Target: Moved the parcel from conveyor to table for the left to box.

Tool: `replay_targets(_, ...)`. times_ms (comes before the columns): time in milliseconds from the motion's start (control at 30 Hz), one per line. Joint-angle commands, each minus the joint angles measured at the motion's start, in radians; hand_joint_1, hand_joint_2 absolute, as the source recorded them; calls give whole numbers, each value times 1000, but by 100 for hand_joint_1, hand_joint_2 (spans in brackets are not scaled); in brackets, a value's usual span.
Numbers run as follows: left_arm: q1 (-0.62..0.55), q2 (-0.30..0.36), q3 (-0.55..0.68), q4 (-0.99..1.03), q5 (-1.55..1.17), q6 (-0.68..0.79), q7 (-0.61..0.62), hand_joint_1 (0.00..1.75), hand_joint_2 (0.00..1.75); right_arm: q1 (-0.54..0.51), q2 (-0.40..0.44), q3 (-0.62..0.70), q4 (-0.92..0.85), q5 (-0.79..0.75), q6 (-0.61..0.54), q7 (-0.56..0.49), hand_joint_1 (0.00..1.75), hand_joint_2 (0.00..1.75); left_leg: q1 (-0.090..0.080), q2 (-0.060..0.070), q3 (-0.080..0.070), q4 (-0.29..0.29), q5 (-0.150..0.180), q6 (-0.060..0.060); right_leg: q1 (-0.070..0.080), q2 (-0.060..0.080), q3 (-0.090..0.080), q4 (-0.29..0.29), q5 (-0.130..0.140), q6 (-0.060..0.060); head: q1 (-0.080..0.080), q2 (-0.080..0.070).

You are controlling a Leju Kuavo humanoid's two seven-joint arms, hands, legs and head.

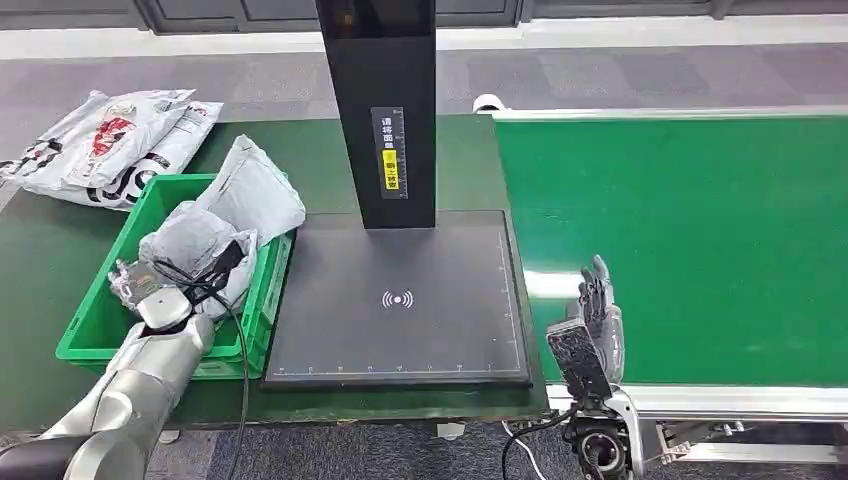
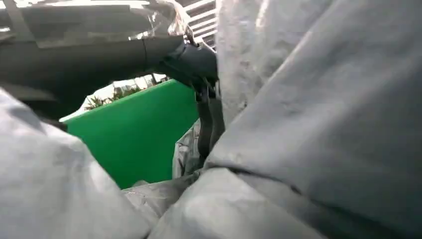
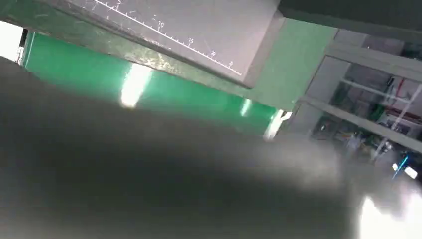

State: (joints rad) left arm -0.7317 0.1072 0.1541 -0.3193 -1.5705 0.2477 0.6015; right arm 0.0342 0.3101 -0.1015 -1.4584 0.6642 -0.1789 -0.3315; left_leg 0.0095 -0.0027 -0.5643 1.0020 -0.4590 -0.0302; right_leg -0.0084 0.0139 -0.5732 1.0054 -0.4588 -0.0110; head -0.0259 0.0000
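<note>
One green crate (image 1: 112,340) by the left fingers holds two grey parcels (image 1: 250,185), perhaps more; two printed white bags (image 1: 110,140) lie beyond; one scanner pad (image 1: 400,300).

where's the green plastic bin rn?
In the head view the green plastic bin sits on the dark green table, left of the black scanner pad, holding grey poly-bag parcels; the left hand reaches into it.

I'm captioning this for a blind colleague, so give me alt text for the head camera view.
The robot's left hand reaches into a green crate of grey parcels, beside a black scanning pad. Its right hand hangs with straight fingers at the edge of a green conveyor belt.
</note>
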Motion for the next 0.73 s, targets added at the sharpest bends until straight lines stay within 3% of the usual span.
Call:
replay_targets(33,-57,-92,276,1,239,376,-485,0,0,14,-24,-21,27,-3,-3,0,0,0,1,-4,-3,-1,2,1,1,-5,-1,-3,1,1,0,0)
replay_targets(67,-69,-111,334,-40,321,450,-627,0,0,15,-25,-17,29,-6,-4,-4,0,0,1,-6,-6,-1,3,2,2,-8,-3,-3,2,1,0,0)
replay_targets(133,-100,-149,447,-92,489,450,-881,0,0,1,-24,-10,48,-22,-25,-22,0,0,1,-7,-7,1,4,2,2,-9,-3,-2,2,1,0,0)
replay_targets(233,-115,-153,452,-86,513,449,-919,0,0,-8,-25,-5,62,-25,-32,-25,0,0,2,-10,-10,2,5,2,2,-13,-6,-1,2,1,0,0)
replay_targets(267,-121,-168,480,-96,607,448,-1047,0,0,-15,-26,-3,72,-31,-67,-34,0,0,1,-9,-8,1,5,2,1,-12,-5,-1,1,1,0,0)
replay_targets(333,-142,-209,472,-114,671,435,-1148,0,0,-22,-22,-8,67,-40,-115,-42,0,0,1,-9,-10,1,6,2,1,-12,-5,-1,2,1,0,0)
replay_targets(533,-192,-316,369,-102,710,427,-1161,0,0,-42,-3,-28,33,-42,-201,-26,0,0,0,-15,-16,3,7,2,1,-17,-10,-1,3,2,0,0)
replay_targets(733,-205,-341,349,-101,768,416,-1192,0,0,-42,-3,-64,25,-72,-217,-30,0,0,0,-12,-16,4,6,2,1,-13,-10,-1,3,2,0,0)
